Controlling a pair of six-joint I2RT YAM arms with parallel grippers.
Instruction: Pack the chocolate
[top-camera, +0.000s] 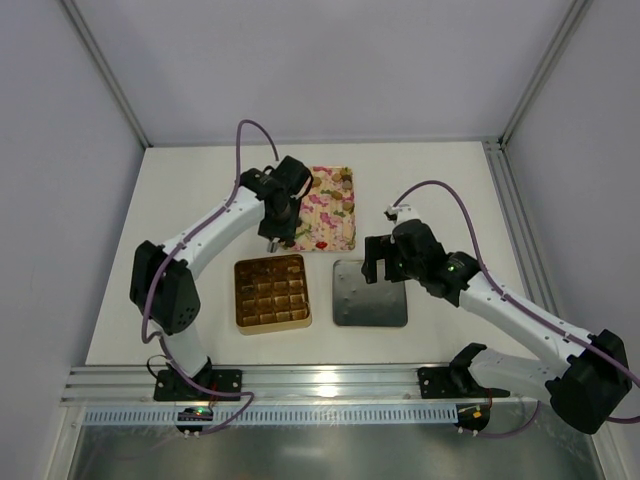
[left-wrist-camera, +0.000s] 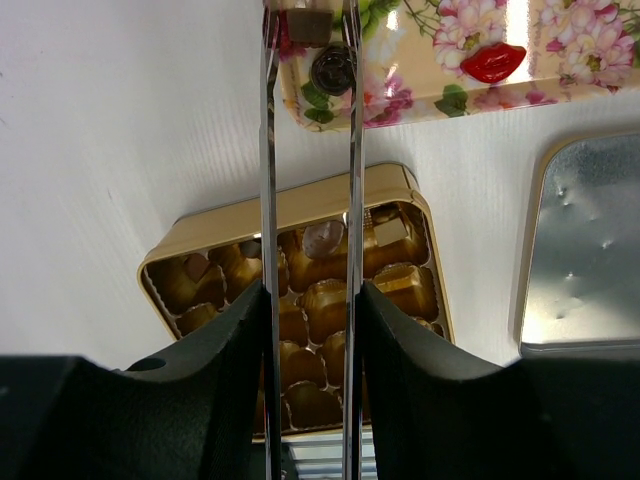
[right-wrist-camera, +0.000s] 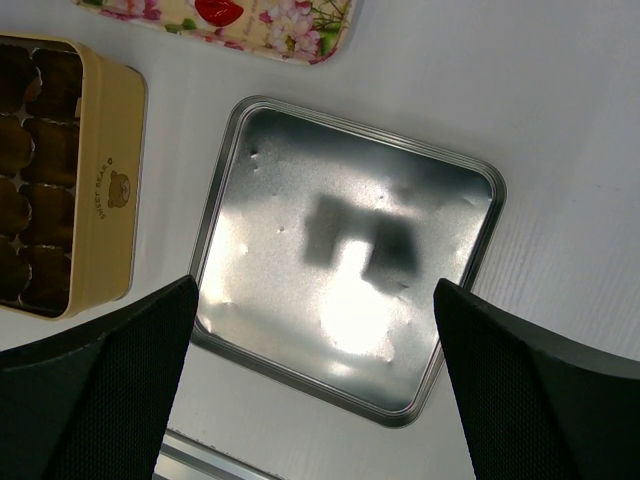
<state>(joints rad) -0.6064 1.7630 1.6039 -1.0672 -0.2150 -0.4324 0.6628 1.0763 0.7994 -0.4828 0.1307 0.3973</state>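
The square gold box (top-camera: 270, 324) sits left of centre, its moulded cells mostly empty; it also shows in the left wrist view (left-wrist-camera: 300, 200) and the right wrist view (right-wrist-camera: 100, 190). My left gripper (top-camera: 282, 238) hovers over the near left corner of the pink-floral tray (top-camera: 335, 205). Its thin metal blades (left-wrist-camera: 310, 15) are part open above a small brown square chocolate piece (left-wrist-camera: 308, 27). A round dark piece (left-wrist-camera: 330, 70) lies on the tray just below it. My right gripper (top-camera: 385, 265) is open wide and empty above the grey lid (top-camera: 370, 295), as its own view shows (right-wrist-camera: 313, 290).
The grey lid (right-wrist-camera: 350, 270) lies upside down, right of the gold box, shiny inside up. A red lip-shaped sweet (left-wrist-camera: 497, 62) lies on the floral tray (left-wrist-camera: 560, 40). White walls enclose the table; an aluminium rail (top-camera: 300, 385) runs along the near edge.
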